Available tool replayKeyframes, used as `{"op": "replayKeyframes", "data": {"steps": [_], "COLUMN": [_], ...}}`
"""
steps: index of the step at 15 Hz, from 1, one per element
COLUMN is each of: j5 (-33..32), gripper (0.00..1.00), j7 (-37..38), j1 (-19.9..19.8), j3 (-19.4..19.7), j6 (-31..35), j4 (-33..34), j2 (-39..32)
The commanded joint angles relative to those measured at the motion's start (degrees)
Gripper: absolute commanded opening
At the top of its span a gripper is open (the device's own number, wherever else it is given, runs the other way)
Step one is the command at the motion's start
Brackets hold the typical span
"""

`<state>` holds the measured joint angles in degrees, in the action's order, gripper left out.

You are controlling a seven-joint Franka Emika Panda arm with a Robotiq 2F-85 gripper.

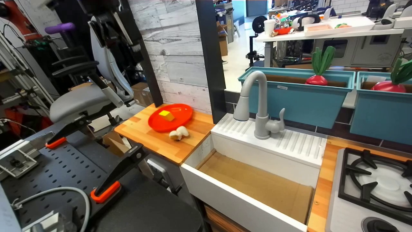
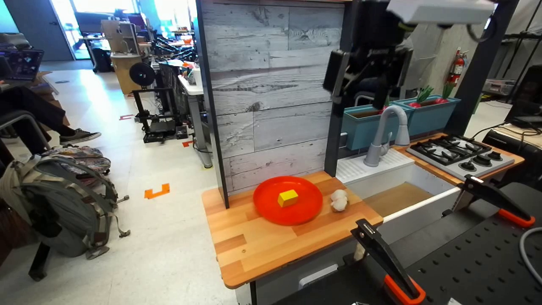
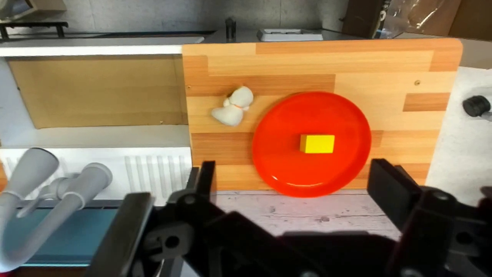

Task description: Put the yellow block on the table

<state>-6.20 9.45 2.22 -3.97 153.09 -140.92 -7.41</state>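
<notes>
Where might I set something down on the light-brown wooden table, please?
In the wrist view, the table has bare wood between the round red plate and the right edge, and along the top edge. It is crowded between the plate and both the lumpy whitish object and the grey plank panel.

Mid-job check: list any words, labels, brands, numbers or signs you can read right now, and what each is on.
No text can be read in any view.
Pale label on a teal planter: too small.
White print on a black-and-orange clamp: too blurred.
Faint marking on the gripper: too blurred.
Round mark on a grey cabinet: too small.
Fire extinguisher: any label too small.
Yellow block and red dish: no text visible.
</notes>
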Motion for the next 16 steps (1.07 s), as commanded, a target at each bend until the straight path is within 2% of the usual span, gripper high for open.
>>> {"op": "replayKeyframes", "data": {"steps": [1,3,6,12,16], "j5": [-4.4,-4.0,-2.7,-0.5,-0.6], "gripper": [1.00,1.00,1.00,1.00,1.00], "j7": [5.1,5.6,5.3,3.4,3.4], "j1": [3.9,6.3,9.8,11.5,12.6], "j3": [2.0,3.4,5.6,5.2,5.4], "j6": [5.9,8.1,8.1,5.1,2.7], "j4": [9.4,14.1,22.0,35.6,42.6], "j2": [-14.5,-21.3,-31.3,-44.7,-50.5]}}
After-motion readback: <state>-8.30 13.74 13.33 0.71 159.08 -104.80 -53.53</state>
